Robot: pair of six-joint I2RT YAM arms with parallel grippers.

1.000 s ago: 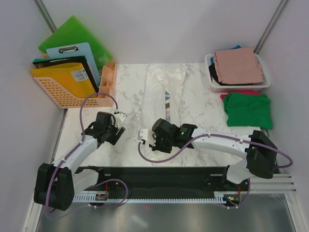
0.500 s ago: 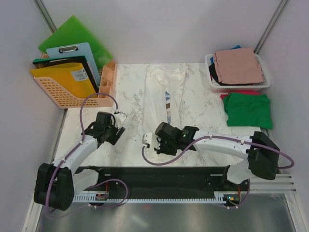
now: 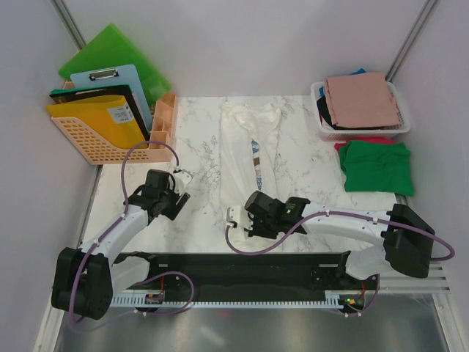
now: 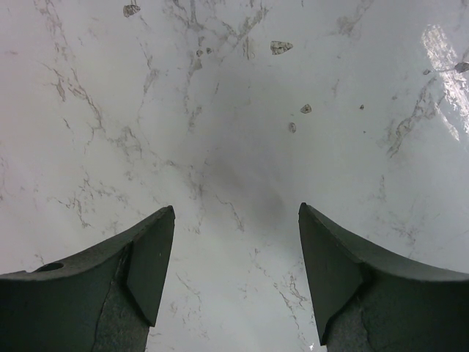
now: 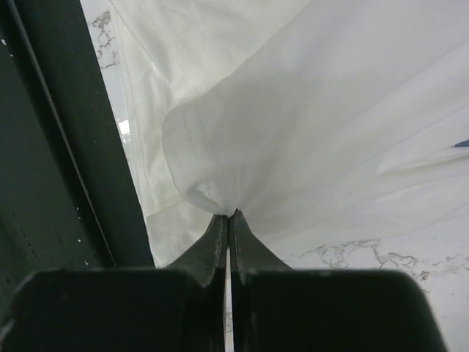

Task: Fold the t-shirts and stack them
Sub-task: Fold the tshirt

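The cream-white t-shirt [image 3: 248,158] lies as a long narrow strip down the middle of the marble table [image 3: 190,132], with its blue-and-brown print showing along a fold. My right gripper [image 3: 240,218] is shut on the shirt's near end. The right wrist view shows the jaws [image 5: 229,213] pinching a bunch of the white cloth [image 5: 315,110]. My left gripper [image 3: 180,188] is open and empty over bare marble, left of the shirt; its fingers [image 4: 150,257] stand wide apart. A folded green t-shirt [image 3: 377,167] lies at the right on a red one [image 3: 357,140]. A dusty-pink t-shirt [image 3: 362,99] tops the basket.
The white mesh basket [image 3: 317,92] stands at the back right, with dark and blue cloth under the pink shirt. An orange file rack [image 3: 91,143] with green boards [image 3: 110,51] and a clipboard stands at the back left. A black rail [image 3: 234,262] runs along the near edge and also shows in the right wrist view [image 5: 44,147].
My right gripper has moved right and toward the near edge with the shirt's near end in it. The shirt's lower part has shifted right with it. The left arm has not moved.
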